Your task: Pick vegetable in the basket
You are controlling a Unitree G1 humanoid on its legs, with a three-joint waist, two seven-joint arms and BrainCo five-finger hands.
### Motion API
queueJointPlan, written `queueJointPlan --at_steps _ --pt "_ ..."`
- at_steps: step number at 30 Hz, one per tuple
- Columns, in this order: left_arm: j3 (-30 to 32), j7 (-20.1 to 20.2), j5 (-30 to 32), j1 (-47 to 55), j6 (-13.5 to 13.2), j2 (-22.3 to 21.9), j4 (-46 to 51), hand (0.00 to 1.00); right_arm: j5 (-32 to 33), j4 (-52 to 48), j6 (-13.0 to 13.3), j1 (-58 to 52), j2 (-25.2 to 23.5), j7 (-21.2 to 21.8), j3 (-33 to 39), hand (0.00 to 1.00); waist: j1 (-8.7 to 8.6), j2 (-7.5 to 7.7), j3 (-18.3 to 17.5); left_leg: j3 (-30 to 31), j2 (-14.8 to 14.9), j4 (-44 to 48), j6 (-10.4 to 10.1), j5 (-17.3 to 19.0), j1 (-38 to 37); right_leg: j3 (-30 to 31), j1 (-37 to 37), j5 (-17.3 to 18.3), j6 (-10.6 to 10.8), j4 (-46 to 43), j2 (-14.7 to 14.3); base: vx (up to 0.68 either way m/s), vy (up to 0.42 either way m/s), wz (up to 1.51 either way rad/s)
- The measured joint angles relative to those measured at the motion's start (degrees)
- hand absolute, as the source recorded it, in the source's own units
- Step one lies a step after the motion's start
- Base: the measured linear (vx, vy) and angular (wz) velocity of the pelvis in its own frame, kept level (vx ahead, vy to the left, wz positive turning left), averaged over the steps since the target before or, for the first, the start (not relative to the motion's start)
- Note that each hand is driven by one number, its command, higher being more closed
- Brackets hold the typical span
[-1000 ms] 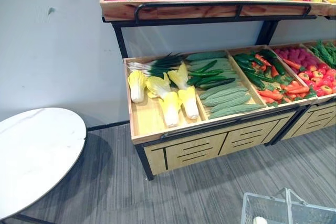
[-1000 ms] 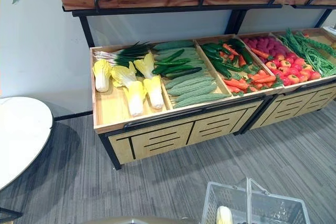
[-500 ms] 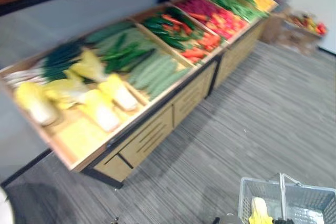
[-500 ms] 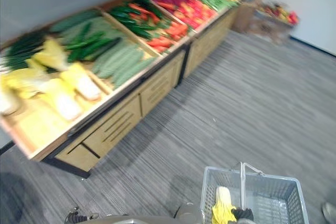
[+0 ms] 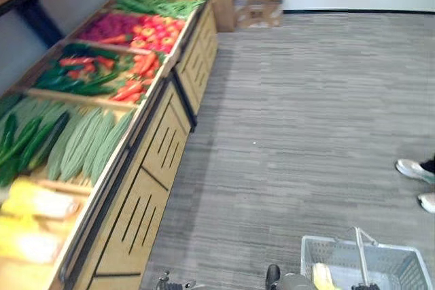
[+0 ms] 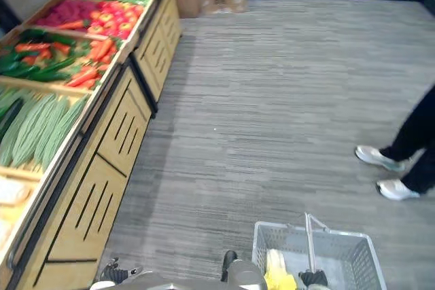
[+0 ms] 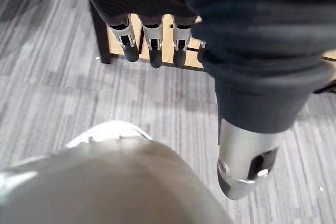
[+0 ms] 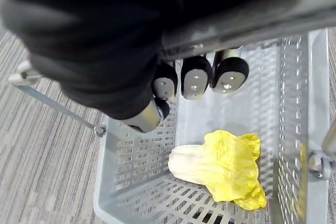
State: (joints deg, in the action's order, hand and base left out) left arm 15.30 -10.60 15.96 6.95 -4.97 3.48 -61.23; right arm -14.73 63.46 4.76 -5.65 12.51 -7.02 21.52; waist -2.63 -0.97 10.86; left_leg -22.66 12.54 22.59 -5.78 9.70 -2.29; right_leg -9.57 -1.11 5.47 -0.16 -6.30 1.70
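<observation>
Describer: Since the earlier frame the whole view swings right, so the camera moves, not the goods. A person's white shoes [image 6: 374, 157] now come into sight on the grey floor [image 5: 299, 113].

Listener: What is largest here?

Describer: That floor, then a long wooden produce stand [image 5: 146, 188] along the left side, loaded with carrots [image 5: 129, 91] and other produce.

Listener: And the vegetable?

Describer: One pale yellow cabbage [image 8: 220, 166] lies on the bottom of a grey plastic basket [image 8: 131, 161], low in both head views.

Listener: Who holds the basket?

Describer: The right hand [image 8: 195, 80] has its fingers curled round the handle [image 8: 247, 19], directly above the cabbage and apart from it. The left hand [image 7: 152, 45] hangs with fingers straight, holding nothing.

Listener: Which step is this?

Describer: Probably carrying, with one pick already done. A further pick would call for turning back to the stand and reaching with the free left hand while keeping the basket level.
</observation>
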Motion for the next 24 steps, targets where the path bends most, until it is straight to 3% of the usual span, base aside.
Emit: queueJointPlan --at_steps 2,5,6,7,10,14,24 --pt "-0.3 -0.3 0.0 0.0 -0.2 0.1 0.4 0.0 0.0 0.0 0.6 0.4 0.1 0.1 -0.5 1.0 0.2 -0.02 0.0 5.8 -1.9 -3.7 -0.7 0.4 0.8 2.6 -0.8 -0.4 0.7 0.1 -0.2 -0.02 0.088 -0.89" --pt "-0.3 -0.3 -0.1 0.0 -1.0 -0.4 0.4 0.0 0.2 0.0 0.9 1.0 0.9 0.1 -1.8 1.0 1.2 -1.12 -0.2 12.9 -2.5 -10.8 -0.7 -0.8 2.9 7.8 -3.2 -1.6 2.7 0.3 -1.7 0.01 0.186 -0.93" --pt "-0.3 -0.3 0.0 0.0 -1.1 -1.2 0.3 0.0 0.2 0.0 0.9 1.2 1.5 0.0 -1.8 1.0 1.56 -2.55 -0.4 12.8 -1.8 -13.4 -1.6 -3.0 3.1 9.3 -4.2 -2.1 3.4 0.2 -2.6 0.06 0.25 -0.72" --pt "-0.3 -0.3 0.0 -0.1 -1.1 -1.1 0.2 0.0 0.2 0.1 0.9 1.5 1.4 0.0 -1.8 1.0 1.53 -3.35 -0.9 12.2 -2.3 -15.7 -1.5 -2.0 1.9 10.3 -4.6 -2.7 4.2 0.4 -2.1 0.06 0.321 -0.5" --pt "-0.5 -0.3 0.0 -0.5 -1.1 0.2 0.2 0.0 1.3 0.2 1.0 0.1 -0.3 0.0 -1.7 1.0 1.16 -1.15 -1.1 12.2 -6.3 -19.2 0.4 -3.3 1.3 10.2 -4.0 -4.1 5.6 2.8 1.6 0.06 0.232 0.08" --pt "-1.6 -0.3 0.2 -0.1 -1.1 0.8 0.1 0.0 2.2 0.4 0.8 -1.3 -1.2 0.1 -1.7 1.0 1.32 -0.8 -1.2 11.8 -9.1 -20.6 0.8 -3.5 -0.5 10.5 -2.5 -4.3 6.0 3.6 3.9 0.08 0.18 0.04" --pt "-5.6 -0.3 0.7 -1.1 -1.2 1.7 0.4 0.0 2.4 0.5 0.9 -1.0 -1.9 0.2 -2.1 1.0 1.21 -0.53 -1.3 9.2 -8.6 -21.3 1.1 -3.3 -3.1 13.0 -2.7 -4.3 6.0 2.0 2.8 -0.01 0.002 -0.16"
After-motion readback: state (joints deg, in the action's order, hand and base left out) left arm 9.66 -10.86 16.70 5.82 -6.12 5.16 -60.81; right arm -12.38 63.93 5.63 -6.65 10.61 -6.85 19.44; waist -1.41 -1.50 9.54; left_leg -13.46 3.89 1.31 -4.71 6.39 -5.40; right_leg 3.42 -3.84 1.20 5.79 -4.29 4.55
